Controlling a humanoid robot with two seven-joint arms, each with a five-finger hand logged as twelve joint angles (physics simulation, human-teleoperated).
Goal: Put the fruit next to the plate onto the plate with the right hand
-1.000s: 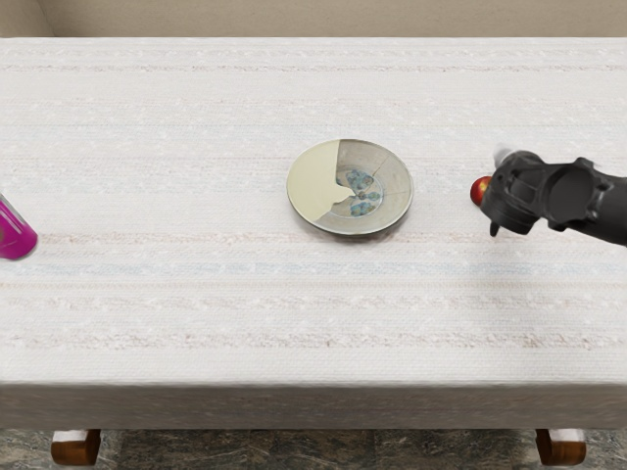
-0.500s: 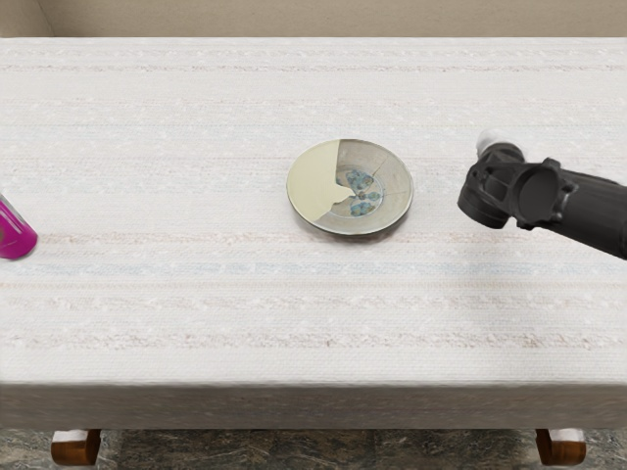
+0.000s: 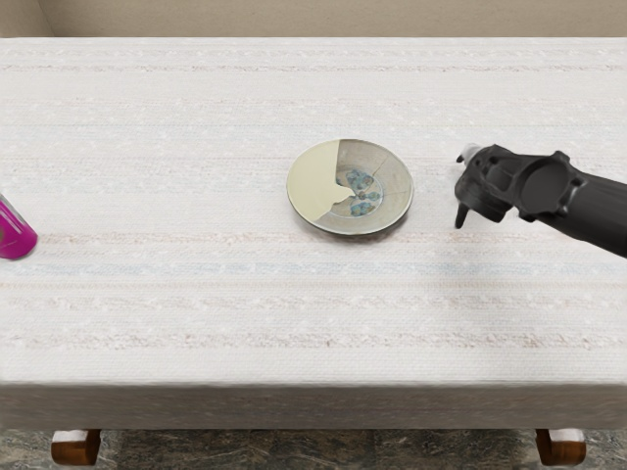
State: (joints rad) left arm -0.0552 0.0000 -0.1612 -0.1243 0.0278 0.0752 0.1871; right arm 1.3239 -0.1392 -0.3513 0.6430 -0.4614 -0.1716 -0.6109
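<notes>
A round plate point(image 3: 313, 181), cream on one side with a blue pattern near its middle, lies at the table's centre. My right hand point(image 3: 480, 188), black, comes in from the right edge and hovers just right of the plate, a short gap from its rim. No fruit shows anywhere in the head view; the spot where it lay is covered by the hand. A small white tip point(image 3: 471, 151) peeks out at the hand's upper edge. The left arm is out of view.
A pink object point(image 3: 14, 233) sits at the table's far left edge, cut off by the frame. The pale cloth-covered table point(image 3: 196, 313) stretches wide around the plate, with its front edge near the bottom of the picture.
The right hand has moved left toward the plate and turned. The red fruit, visible beside the hand a second ago, is now hidden beneath it.
</notes>
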